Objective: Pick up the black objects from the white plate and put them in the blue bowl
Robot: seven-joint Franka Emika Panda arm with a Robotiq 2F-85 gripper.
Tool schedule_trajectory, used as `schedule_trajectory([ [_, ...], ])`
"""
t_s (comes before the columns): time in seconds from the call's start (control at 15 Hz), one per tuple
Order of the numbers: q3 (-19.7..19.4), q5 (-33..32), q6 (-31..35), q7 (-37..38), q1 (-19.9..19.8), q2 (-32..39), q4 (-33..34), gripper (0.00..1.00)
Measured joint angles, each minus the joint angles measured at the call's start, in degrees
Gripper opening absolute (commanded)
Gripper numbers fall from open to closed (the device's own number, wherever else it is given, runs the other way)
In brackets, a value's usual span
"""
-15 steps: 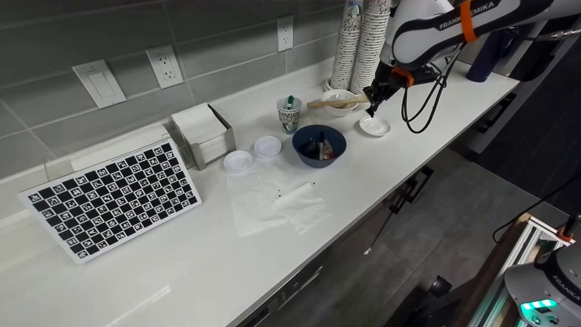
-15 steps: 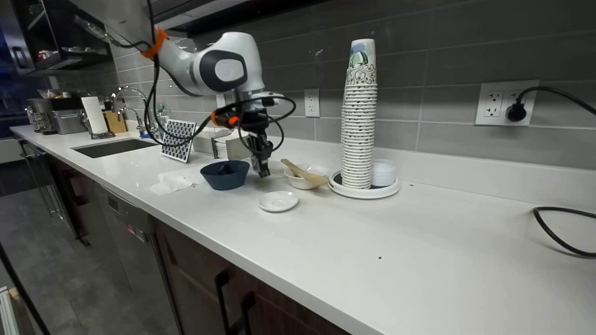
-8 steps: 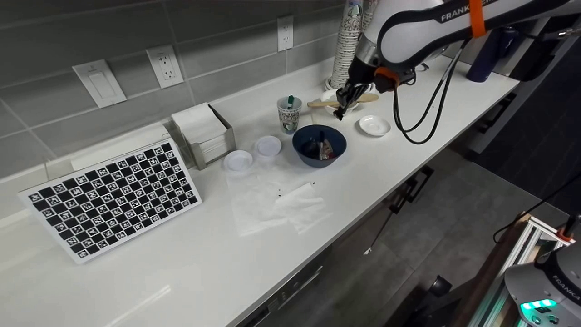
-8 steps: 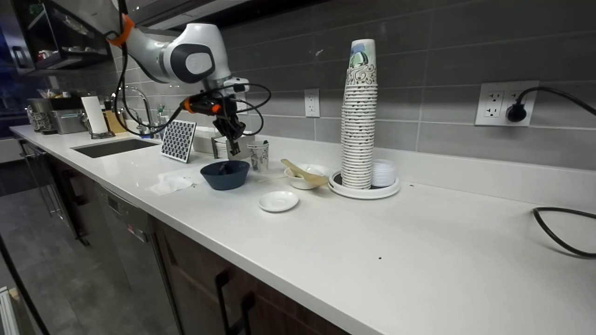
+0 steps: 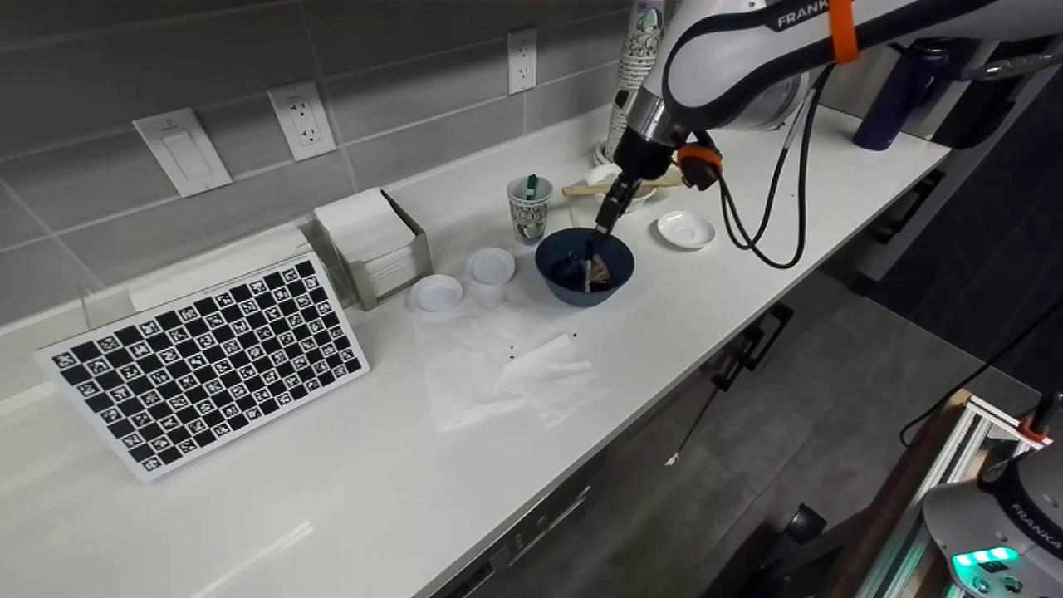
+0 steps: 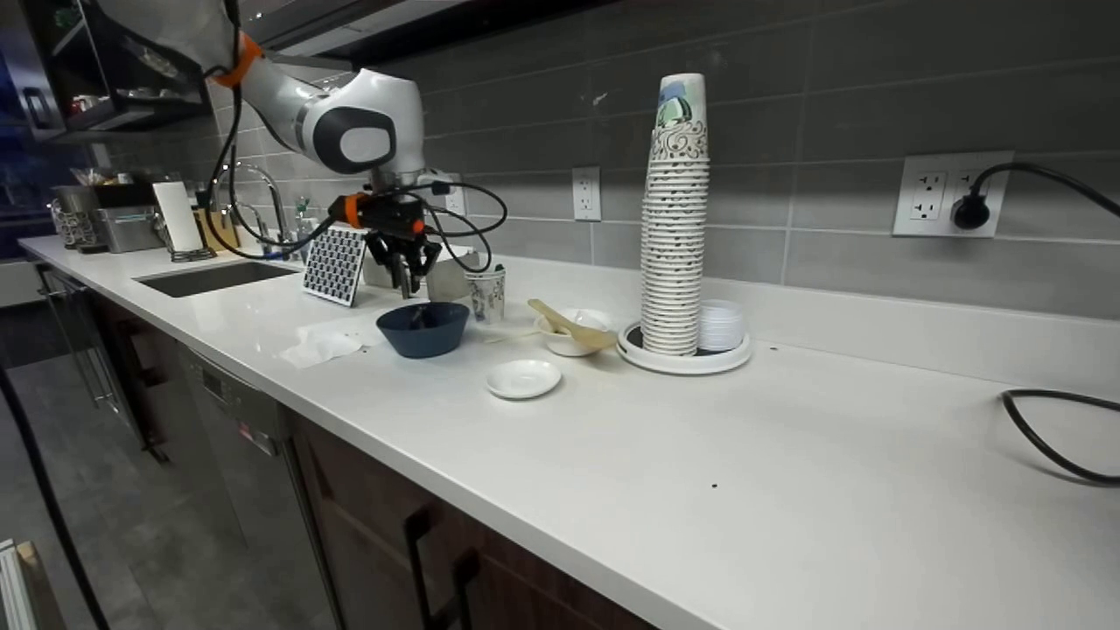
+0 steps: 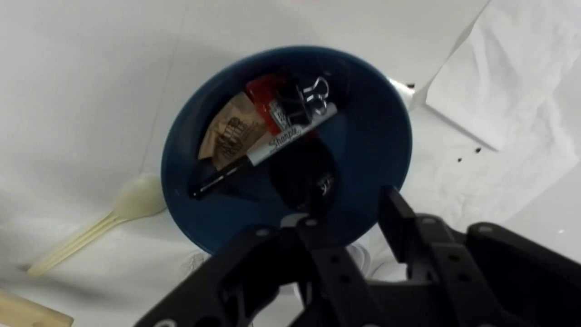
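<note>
End effector [image 7: 350, 206]: over the blue bowl [image 6: 423, 335], tips pointing down and above its rim in an exterior view.
Fingers [image 7: 399, 222]: spread, the bowl's inside showing between them in the wrist view.
Blue bowl: upright on the white bench [image 6: 787, 490]; inside, a Sharpie marker [image 7: 264, 152] lies slantwise alongside a brown paper packet [image 7: 233, 129] and a red packet [image 7: 263, 97].
Black objects: a binder clip [image 7: 305, 101] and a dark rounded item [image 7: 302, 170] in the blue bowl, tiny black specks [image 7: 478, 150] outside it by the crumpled white paper [image 5: 548, 374]; cannot tell which of these the task means.
White saucer [image 6: 523, 379]: flat on the bench, apart from the blue bowl, near the white bowl [image 6: 564, 345].
Wooden spatula [image 6: 573, 325]: resting across the white bowl.
Plastic spoon [image 7: 115, 218]: just beside the blue bowl.
Paper cup [image 5: 529, 221]: upright, a green marker [image 5: 531, 184] standing in it.
Cup stack [image 6: 675, 236]: tall, on a round tray [image 6: 678, 368].
</note>
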Motion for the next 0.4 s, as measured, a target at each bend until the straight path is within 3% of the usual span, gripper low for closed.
schedule_trajectory([
  [0.13, 0.17, 0.96, -7.67, -8.33, -3.69, -1.81, 0.0, 0.82],
  [0.33, -3.74, 0.95, -15.09, -20.39, -7.03, -6.39, -2.62, 1.0],
  [0.4, -5.45, 0.95, -15.8, -23.92, -7.66, -8.13, -4.15, 0.85],
])
